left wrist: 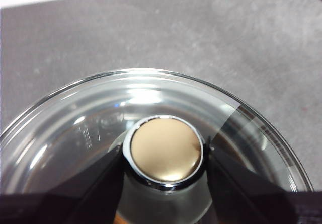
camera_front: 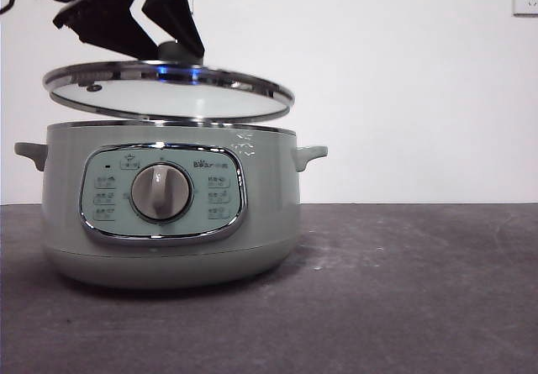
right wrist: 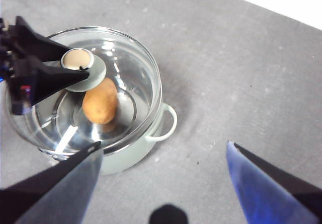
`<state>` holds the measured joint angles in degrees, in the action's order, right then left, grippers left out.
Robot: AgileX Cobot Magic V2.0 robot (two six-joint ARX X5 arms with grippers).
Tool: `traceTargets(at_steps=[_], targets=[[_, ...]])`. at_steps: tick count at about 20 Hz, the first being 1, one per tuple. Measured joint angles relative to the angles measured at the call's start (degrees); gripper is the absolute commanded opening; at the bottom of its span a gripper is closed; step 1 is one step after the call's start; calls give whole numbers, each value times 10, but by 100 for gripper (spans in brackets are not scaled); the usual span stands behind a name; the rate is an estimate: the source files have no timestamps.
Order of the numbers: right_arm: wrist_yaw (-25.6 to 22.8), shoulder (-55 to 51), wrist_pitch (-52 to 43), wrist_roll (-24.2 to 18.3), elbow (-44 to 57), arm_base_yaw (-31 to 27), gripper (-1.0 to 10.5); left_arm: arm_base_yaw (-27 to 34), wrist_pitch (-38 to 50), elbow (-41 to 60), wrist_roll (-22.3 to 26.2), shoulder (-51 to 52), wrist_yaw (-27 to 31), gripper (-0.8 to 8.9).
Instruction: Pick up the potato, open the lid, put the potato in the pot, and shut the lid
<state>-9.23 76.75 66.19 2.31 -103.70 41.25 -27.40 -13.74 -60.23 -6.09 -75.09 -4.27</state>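
Black jaws of our left gripper (left wrist: 166, 156) are closed on the knob (left wrist: 166, 148) of the lid (camera_front: 168, 88), which we hold tilted just above the pot (camera_front: 168, 214), apart from its rim. Through the glass we see the potato (right wrist: 100, 101) lying inside the pot. Our right gripper (right wrist: 161, 153) hovers high above the grey table (right wrist: 241, 83), jaws spread wide, holding nothing.
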Motion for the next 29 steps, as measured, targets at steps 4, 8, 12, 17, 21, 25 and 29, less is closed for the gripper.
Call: traceTargets(at_steps=[4, 8, 12, 17, 21, 25, 29], targets=[[0, 0, 0, 0, 0, 0, 408, 0, 0, 0, 0, -21, 0, -9], [0, 0, 3, 0, 0, 0, 408, -2, -9, 0, 0, -32, 0, -9], [0, 0, 21, 0, 0, 0, 408, -2, -28, -10, 2, -42, 0, -9], [0, 0, 32, 1, 0, 0, 408, -2, -44, -17, 4, -44, 0, 12], [0, 0, 34, 1, 0, 0, 408, -2, -45, -18, 5, -44, -1, 421], [0, 0, 34, 1, 0, 0, 408, -2, -42, -18, 3, -48, -3, 417], [0, 0, 35, 3, 0, 0, 406, -2, -43, -18, 2, -34, -3, 417]])
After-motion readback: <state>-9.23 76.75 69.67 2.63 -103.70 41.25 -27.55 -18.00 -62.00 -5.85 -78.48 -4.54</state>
